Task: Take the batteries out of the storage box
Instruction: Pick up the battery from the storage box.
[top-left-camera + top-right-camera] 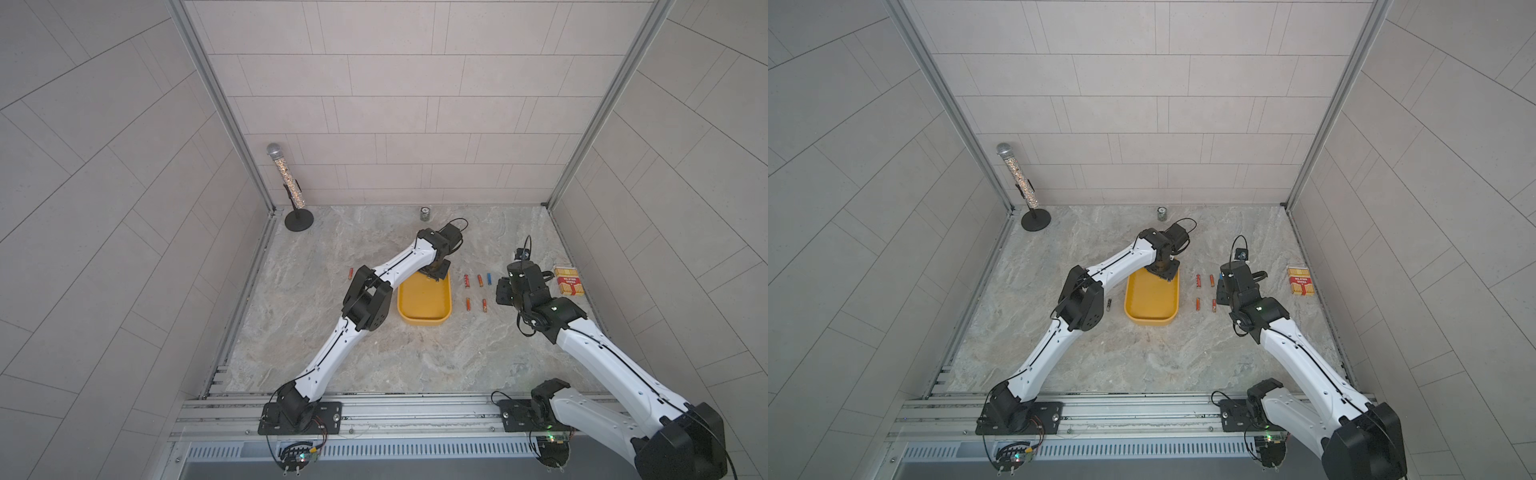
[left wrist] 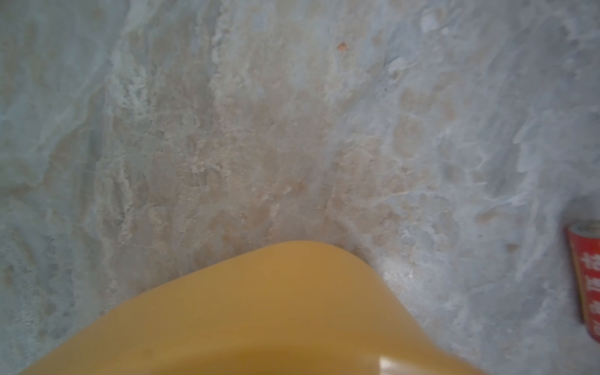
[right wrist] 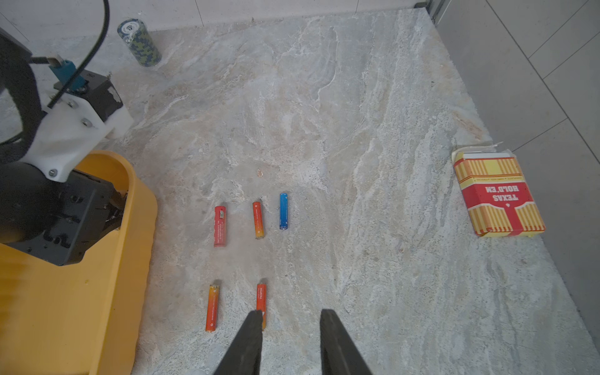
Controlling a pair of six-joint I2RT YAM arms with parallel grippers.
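Right wrist view: my right gripper hangs over the marbled stone tabletop, jaws apart with nothing between them. Five small cylindrical batteries (four orange-red, one blue) lie on the table just beside the shallow yellow plastic storage box. The left gripper dips into the box's far end. I can't tell if it's closed or holding anything.

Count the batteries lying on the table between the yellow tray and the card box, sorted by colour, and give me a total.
red battery: 1
orange batteries: 3
blue battery: 1
Total: 5
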